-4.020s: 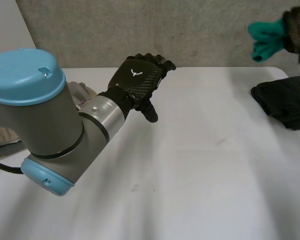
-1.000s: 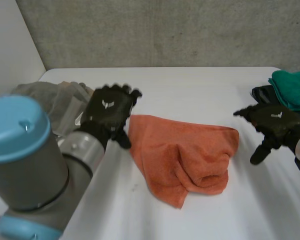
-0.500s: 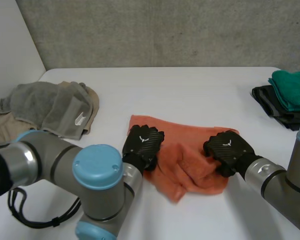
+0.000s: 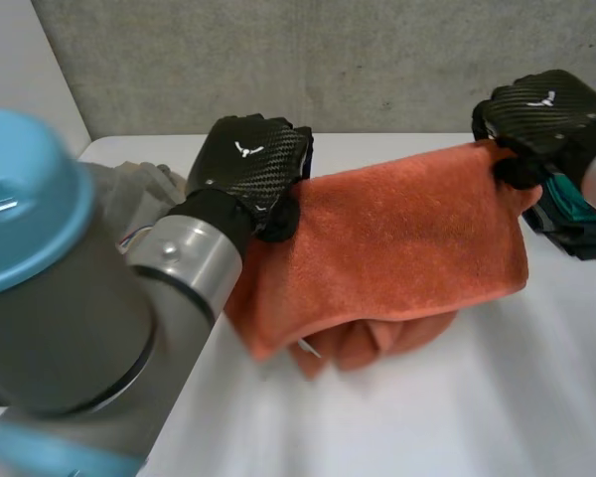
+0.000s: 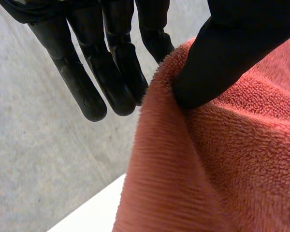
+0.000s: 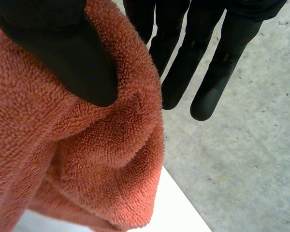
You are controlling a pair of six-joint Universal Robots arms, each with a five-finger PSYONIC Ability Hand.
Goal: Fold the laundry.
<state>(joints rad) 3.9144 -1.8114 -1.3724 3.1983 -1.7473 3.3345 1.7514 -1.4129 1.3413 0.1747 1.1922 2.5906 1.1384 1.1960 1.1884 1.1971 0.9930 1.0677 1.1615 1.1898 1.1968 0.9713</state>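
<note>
So the orange towel (image 4: 407, 238) hangs above the bench (image 4: 457, 417), stretched between both hands. The left hand (image 4: 246, 164) pinches one top corner, thumb pressing the terry against nearly straight fingers (image 5: 113, 72). The right hand (image 4: 536, 109) has the other top corner the same way, fingers (image 6: 183, 63) straight behind the cloth. The lower half sags in a bunch near the bench. I'd guess it's light, thick and totally floppy, with a grippy pile that shouldn't slip. The corners look like the right hold; grab it mid-edge and it'd just droop.
</note>
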